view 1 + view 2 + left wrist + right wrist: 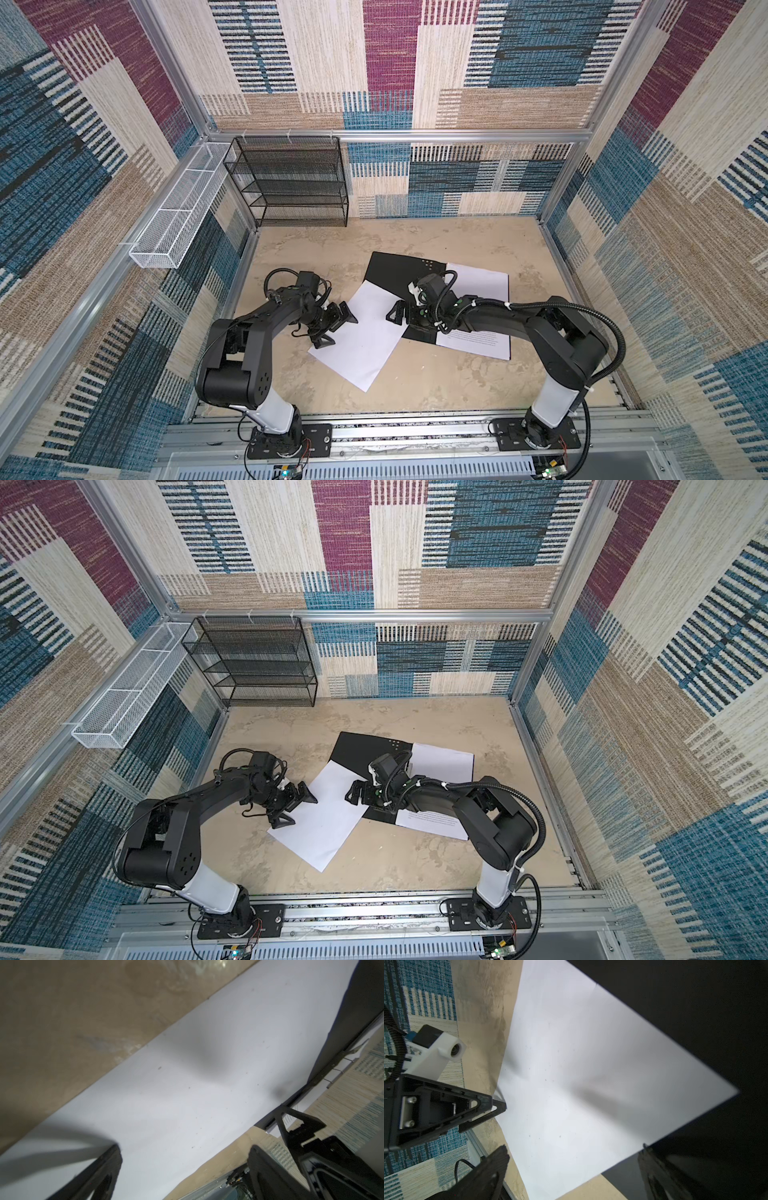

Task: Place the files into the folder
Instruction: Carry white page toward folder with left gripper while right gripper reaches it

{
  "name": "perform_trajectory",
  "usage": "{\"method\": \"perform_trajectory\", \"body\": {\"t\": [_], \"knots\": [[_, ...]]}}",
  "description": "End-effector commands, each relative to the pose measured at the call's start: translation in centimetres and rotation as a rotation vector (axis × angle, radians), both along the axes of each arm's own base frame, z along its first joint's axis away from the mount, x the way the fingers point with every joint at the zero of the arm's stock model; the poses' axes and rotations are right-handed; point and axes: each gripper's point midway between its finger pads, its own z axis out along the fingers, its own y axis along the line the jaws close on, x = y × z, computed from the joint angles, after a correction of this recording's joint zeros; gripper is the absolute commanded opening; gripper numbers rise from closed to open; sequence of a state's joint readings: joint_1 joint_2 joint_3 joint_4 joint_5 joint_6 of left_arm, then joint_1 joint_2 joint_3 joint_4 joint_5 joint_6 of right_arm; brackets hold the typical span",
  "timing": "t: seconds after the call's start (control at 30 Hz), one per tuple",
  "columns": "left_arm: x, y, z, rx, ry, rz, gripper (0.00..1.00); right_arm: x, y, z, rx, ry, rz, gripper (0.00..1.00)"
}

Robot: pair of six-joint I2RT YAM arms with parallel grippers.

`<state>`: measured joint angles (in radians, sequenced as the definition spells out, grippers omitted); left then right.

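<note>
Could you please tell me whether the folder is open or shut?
Open: the folder lies flat, black inside facing up, with white sheets overlapping it.

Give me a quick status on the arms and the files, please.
Left pincer and right pincer open, empty, at opposite edges of blank sheet. It overlaps open folder; printed sheet lies on folder too. Nothing blocking.
</note>
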<state>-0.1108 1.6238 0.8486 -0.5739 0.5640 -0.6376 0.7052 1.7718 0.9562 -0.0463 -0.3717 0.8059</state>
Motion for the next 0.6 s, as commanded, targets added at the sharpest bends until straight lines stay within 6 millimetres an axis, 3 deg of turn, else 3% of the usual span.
{"method": "perform_trajectory", "body": {"t": [0.0, 0.33, 0.57], "knots": [[-1.4, 1.2, -2.5, 0.078, 0.056, 0.013, 0.99, 0.0, 1.2, 0.8, 0.074, 0.008, 0.014, 1.0], [-1.2, 1.6, -2.3, 0.085, 0.051, 0.04, 0.99, -1.3, 2.7, 3.4, 0.269, 0.015, 0.05, 1.0], [-1.1, 1.6, -2.8, 0.053, 0.059, 0.075, 0.99, -3.6, 3.6, 2.4, 0.334, 0.123, 0.061, 1.0]]}}
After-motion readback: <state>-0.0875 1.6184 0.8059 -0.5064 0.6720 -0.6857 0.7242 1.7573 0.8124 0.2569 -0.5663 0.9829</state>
